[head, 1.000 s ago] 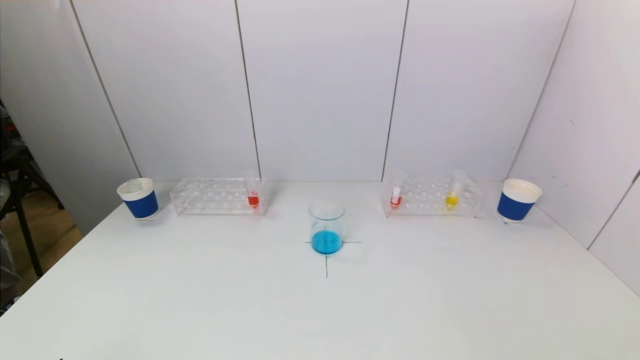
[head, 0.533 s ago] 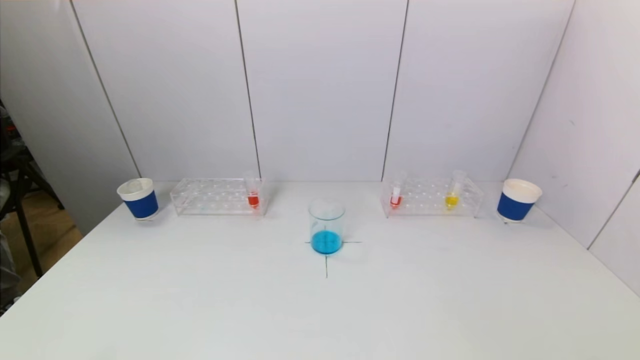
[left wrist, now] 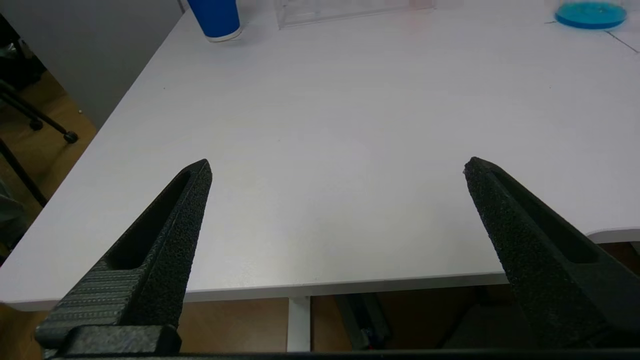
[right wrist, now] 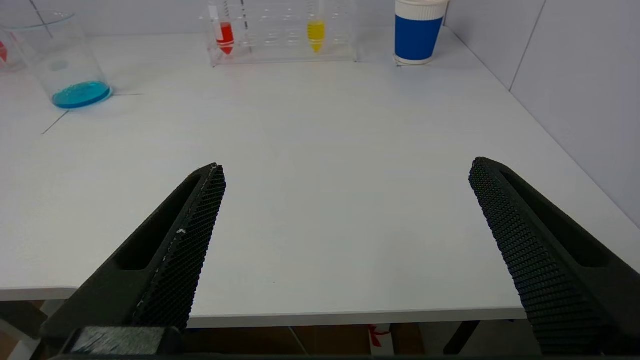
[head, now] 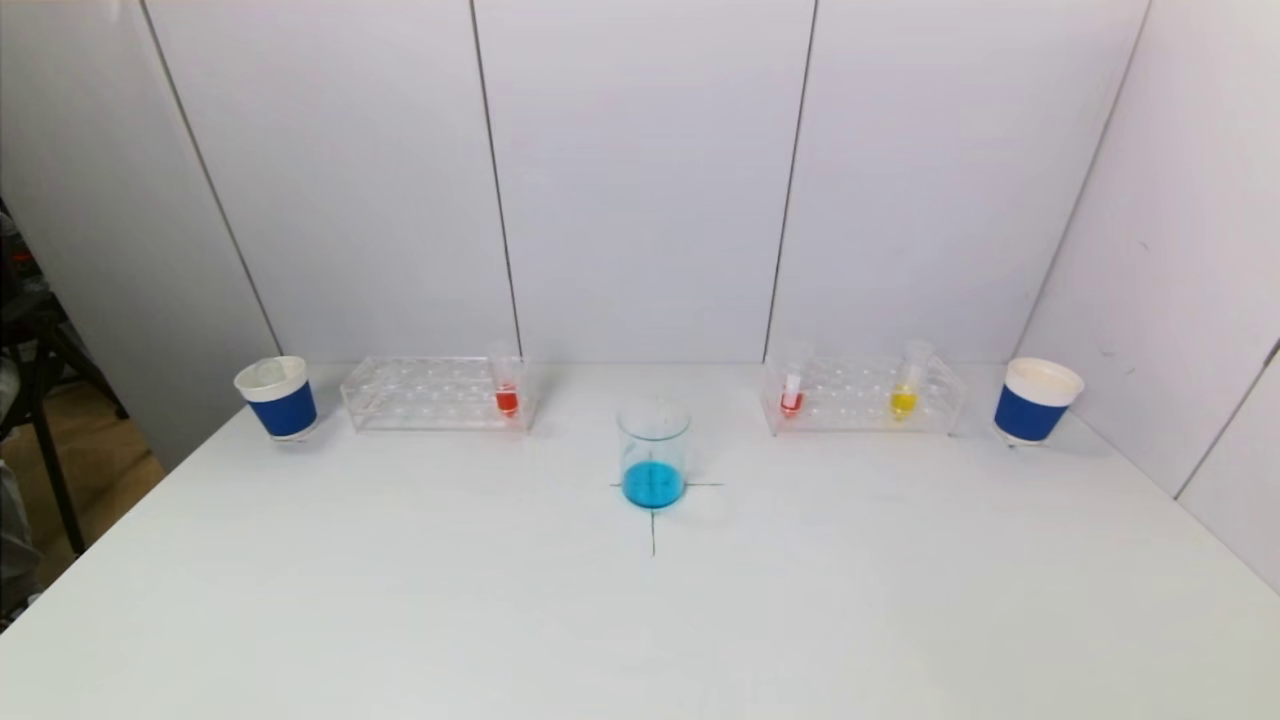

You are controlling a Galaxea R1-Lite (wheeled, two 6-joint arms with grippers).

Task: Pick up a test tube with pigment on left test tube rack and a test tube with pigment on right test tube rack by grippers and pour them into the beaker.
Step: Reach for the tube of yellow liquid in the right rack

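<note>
Head view: I log the upright red tube (head: 507,399) in left rack (head: 430,392), far ahead of the spread, empty left end effector (left wrist: 337,167); right end effector (right wrist: 347,170) likewise spread.

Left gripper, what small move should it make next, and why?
Probably reach forward toward the red tube in the left rack. The left gripper hangs open near the table's front edge, holding nothing, and that tube is the rack's only one with pigment. The right gripper is likewise open and back from the right rack; the beaker waits between the racks.
</note>
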